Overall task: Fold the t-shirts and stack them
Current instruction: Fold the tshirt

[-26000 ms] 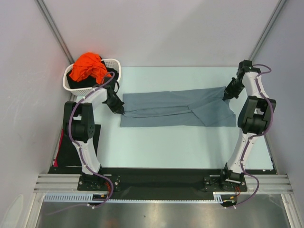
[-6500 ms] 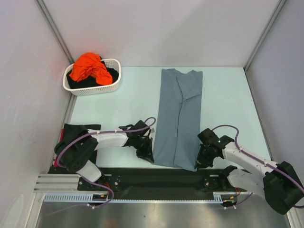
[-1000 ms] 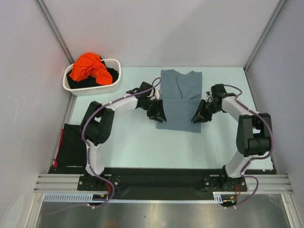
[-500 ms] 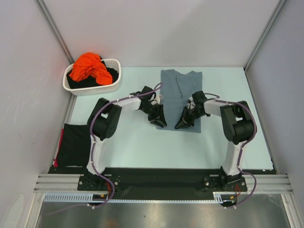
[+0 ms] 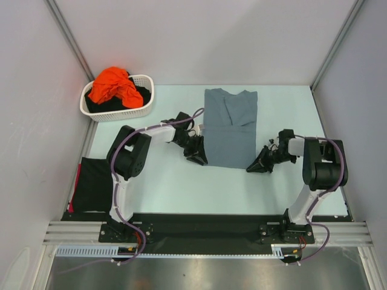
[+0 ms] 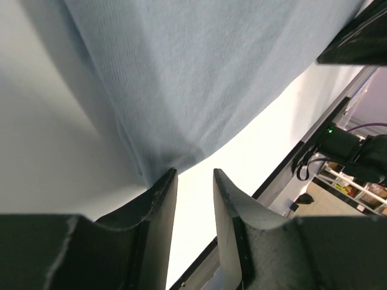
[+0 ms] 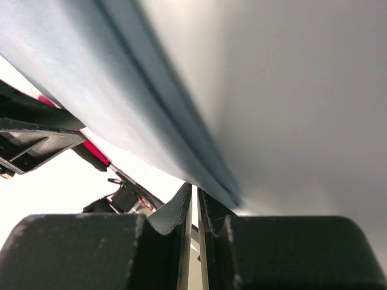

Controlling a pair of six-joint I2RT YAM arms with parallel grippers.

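Nearest me, left of the table (image 5: 181, 187) and beside my left arm's lower links, lies a flat black cloth (image 5: 94, 184). I cannot tell whether it is a shirt.

Further out, both my grippers sit low at the near edge of the grey shirt (image 5: 230, 130). My left gripper (image 5: 198, 159) is at its near left corner. From that wrist I see my two fingers (image 6: 154, 217) spread, with bare table showing through the gap. The cloth's corner comes down to the tip of one finger, and nothing is pinched.

My right gripper (image 5: 251, 170) is just off the near right corner, pointing at it. From that wrist its fingers are pressed almost together, with only a thin slit between them and no cloth in it. The shirt's folded edge runs just beyond the tips. From above I cannot tell whether the tips touch the cloth.

The grey shirt lies flat in the middle of the table. It is folded into a rectangle that is longer going away from me than across, with layered edges showing on its far half.

Far left, at the table's back corner, the basket (image 5: 118, 113) holds an orange shirt (image 5: 112, 84) heaped on top of a black shirt (image 5: 144, 95). Both are well apart from the grey one.
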